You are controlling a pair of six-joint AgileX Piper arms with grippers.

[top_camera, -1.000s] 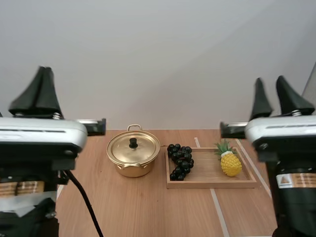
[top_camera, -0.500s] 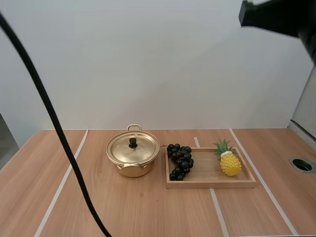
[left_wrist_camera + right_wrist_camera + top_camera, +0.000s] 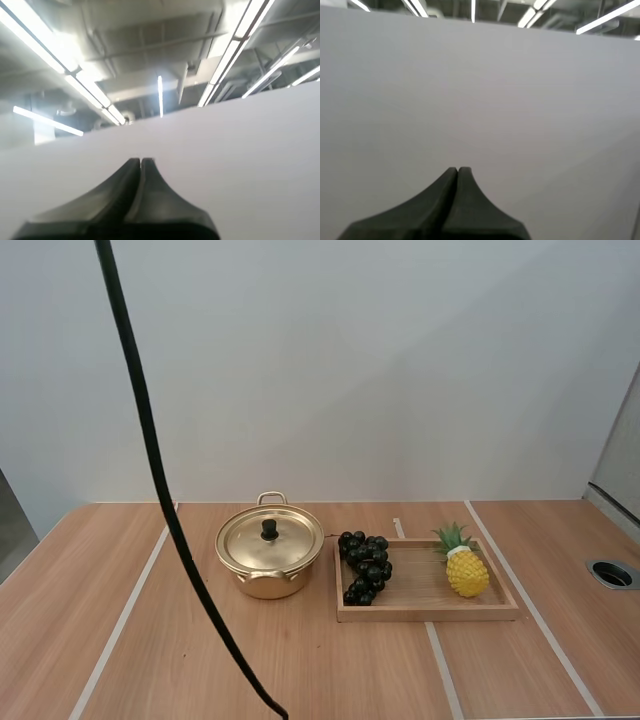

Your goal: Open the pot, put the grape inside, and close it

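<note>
Left tool (image 3: pixel 141 161) clenched, empty. Right tool (image 3: pixel 457 170) likewise. Gold pot (image 3: pixel 266 584), lid (image 3: pixel 270 542) on. Grape bunch (image 3: pixel 365 566) at pot's 3 o'clock, on wooden tray (image 3: pixel 430 612); pineapple (image 3: pixel 467 570) at tray's 3 o'clock end.

On table (image 3: pixel 300 670): pot (image 3: pixel 270 565), lid (image 3: pixel 270 540) on, just left of tray (image 3: pixel 420 613); on tray, grapes (image 3: pixel 365 565) at pot-side end, pineapple (image 3: pixel 467 570) at right end.

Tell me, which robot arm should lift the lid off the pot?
Probably left. The pot, lid on, sits left of the tray, on the left arm's side. The left end effector and right end effector are both shut, facing the wall.
</note>
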